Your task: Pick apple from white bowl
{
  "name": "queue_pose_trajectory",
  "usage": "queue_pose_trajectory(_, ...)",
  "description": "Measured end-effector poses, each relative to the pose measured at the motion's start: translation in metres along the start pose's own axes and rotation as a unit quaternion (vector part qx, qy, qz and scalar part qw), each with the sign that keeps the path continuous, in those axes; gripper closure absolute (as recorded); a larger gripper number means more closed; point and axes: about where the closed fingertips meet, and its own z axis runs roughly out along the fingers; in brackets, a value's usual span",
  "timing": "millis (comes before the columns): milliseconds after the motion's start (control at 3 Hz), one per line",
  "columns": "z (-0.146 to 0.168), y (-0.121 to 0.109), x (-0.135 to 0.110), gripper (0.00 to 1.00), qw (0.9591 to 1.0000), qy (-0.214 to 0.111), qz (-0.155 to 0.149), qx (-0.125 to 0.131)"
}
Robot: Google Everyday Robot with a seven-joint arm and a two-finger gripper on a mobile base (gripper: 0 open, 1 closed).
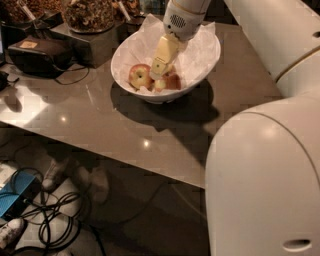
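Observation:
The white bowl [197, 65] stands on the grey-brown table [100, 115], lined with crumpled white paper. Two red-yellow apples lie in its front part: one on the left [139, 75] and one to its right [169, 82], partly hidden. My gripper [158, 70] reaches down into the bowl from above, its cream fingers [163, 54] pointing down between the two apples, touching or just over the right one.
Dark containers of dried food [92, 15] stand at the back left, with a black device [37, 52] and its cable beside them. My white arm and body [270, 170] fill the right side. Cables and a blue box [20, 192] lie on the floor below.

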Motion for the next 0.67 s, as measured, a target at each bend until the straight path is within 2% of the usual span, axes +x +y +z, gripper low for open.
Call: queue_pose_trajectory(667,0.0143,-0.0003,0.0230,0.06,0.9983,0.008,0.050,-0.028)
